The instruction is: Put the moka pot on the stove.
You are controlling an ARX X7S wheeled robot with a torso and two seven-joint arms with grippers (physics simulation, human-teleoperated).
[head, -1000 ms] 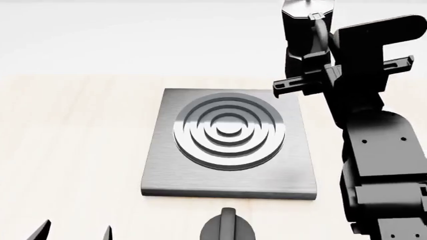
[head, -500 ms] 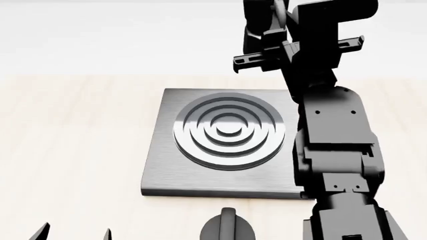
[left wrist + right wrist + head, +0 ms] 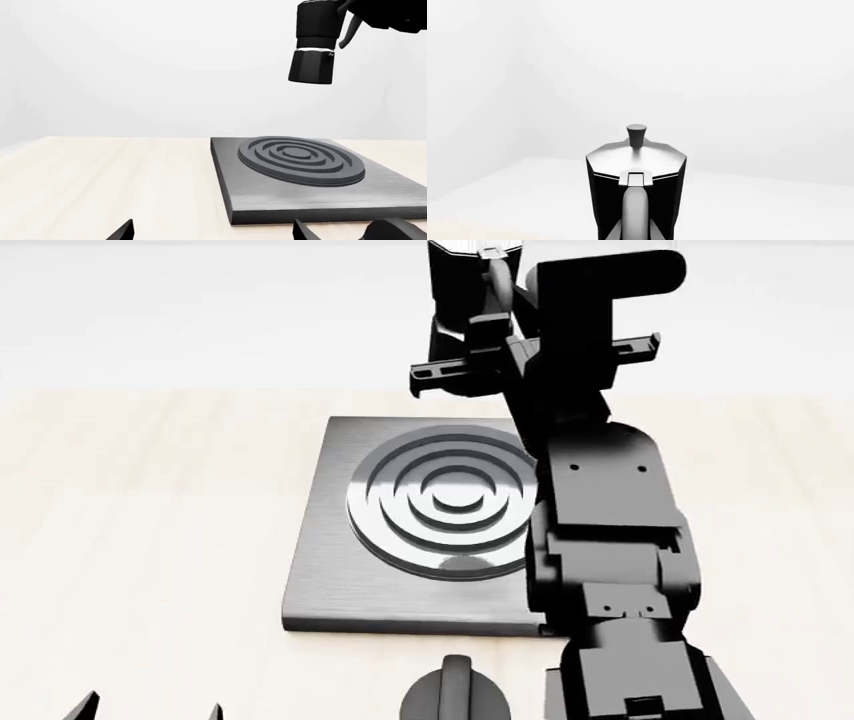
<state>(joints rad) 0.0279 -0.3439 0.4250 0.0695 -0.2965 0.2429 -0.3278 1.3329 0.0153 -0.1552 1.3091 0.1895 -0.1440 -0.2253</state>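
Observation:
The black faceted moka pot point(image 3: 457, 315) hangs upright in the air, held by its handle in my right gripper point(image 3: 501, 335), above the far edge of the stove point(image 3: 334, 580). The stove is a square brushed-grey plate with a raised ring burner point(image 3: 458, 500). In the left wrist view the pot point(image 3: 312, 55) floats well above the burner point(image 3: 300, 157). In the right wrist view the pot's silvery lid and knob point(image 3: 636, 135) show, with my fingertips point(image 3: 662, 231) either side of the handle. My left gripper point(image 3: 147, 708) is open and empty at the near left, low by the table.
A round black dial knob point(image 3: 455, 698) sits just in front of the stove's near edge. The light wooden table point(image 3: 147, 520) spreads to the left and right of the stove. My right arm point(image 3: 601, 540) covers the stove's right side.
My right arm has swung left with the moka pot, from beyond the stove's far right corner to over its far edge. The left gripper has not moved.

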